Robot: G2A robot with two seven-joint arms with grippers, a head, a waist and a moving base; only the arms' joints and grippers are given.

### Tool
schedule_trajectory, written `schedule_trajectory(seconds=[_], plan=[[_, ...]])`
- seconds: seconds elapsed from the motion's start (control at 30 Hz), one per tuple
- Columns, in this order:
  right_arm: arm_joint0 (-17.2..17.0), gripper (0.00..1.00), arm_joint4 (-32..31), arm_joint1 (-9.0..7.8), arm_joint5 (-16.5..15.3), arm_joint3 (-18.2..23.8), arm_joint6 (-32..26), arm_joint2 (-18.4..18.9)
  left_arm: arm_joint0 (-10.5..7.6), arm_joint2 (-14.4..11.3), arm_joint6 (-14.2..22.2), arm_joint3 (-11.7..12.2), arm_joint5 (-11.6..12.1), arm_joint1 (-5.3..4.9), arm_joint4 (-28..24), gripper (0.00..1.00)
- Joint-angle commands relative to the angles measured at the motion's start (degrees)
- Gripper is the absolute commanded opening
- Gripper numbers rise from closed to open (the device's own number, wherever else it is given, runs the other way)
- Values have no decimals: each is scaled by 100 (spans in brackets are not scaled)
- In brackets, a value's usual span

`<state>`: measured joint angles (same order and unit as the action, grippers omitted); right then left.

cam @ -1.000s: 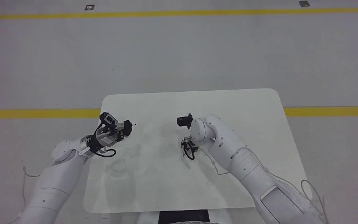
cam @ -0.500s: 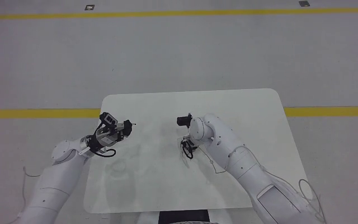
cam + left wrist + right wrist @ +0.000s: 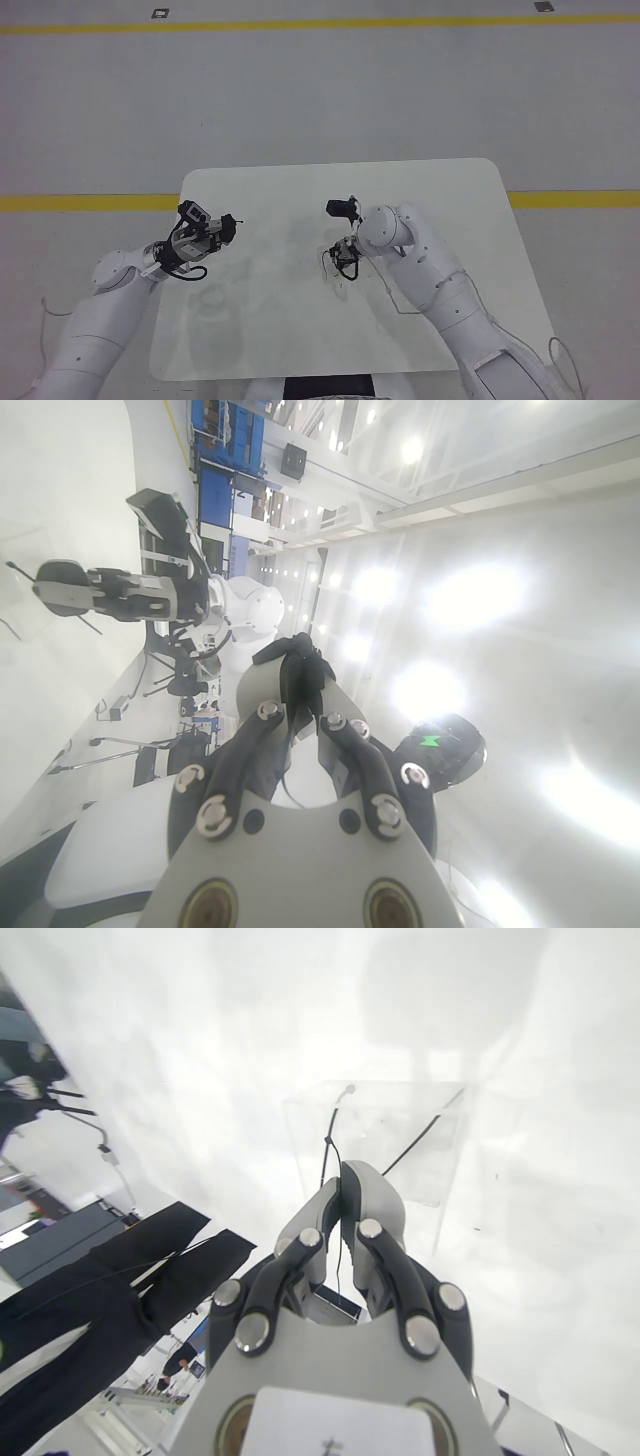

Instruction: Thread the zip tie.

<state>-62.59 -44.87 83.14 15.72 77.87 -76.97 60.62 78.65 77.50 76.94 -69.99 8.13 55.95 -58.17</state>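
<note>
White table [image 3: 440, 190] — right claw [image 3: 341, 1183] clamped on zip tie [image 3: 328, 1141], head just beyond its tips; left claw [image 3: 300, 685] closed on black zip tie. Threading apparently pending — tail must meet head.

White table [image 3: 430, 190], rounded corners, plain glossy top. I've got it standing on a pale floor [image 3: 320, 90] with yellow lines running left to right. One clear, straight-sided box [image 3: 440, 1178] stands upright directly on the tabletop.
</note>
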Motion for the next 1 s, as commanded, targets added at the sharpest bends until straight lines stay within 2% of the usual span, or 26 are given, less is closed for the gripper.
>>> schedule_trajectory(seconds=[0.0,0.17,0.27,0.63,0.7,0.77,0.87,0.97], plan=[[-258,0,296,-58,-165,307,224,310,0,0,0,0,0,0,0,0],[-881,0,1014,-163,-684,1005,903,868,0,0,0,0,0,0,0,0],[-1097,0,1340,-205,-1144,1229,1070,990,0,0,0,0,0,0,0,0],[-1097,0,1340,-205,-1144,1229,1070,990,0,0,0,0,0,0,0,0],[-1170,0,1491,-185,-1220,1252,1618,964,0,0,0,0,0,0,0,0],[-1267,0,2115,-129,-1353,1377,2450,976,19,-29,-195,-48,52,4,136,0],[-1508,0,2948,-52,-1672,1576,3600,948,148,-88,-517,-203,340,42,99,0],[-1700,0,3529,11,-1868,1662,4400,823,259,-173,-763,-265,756,85,148,0]])
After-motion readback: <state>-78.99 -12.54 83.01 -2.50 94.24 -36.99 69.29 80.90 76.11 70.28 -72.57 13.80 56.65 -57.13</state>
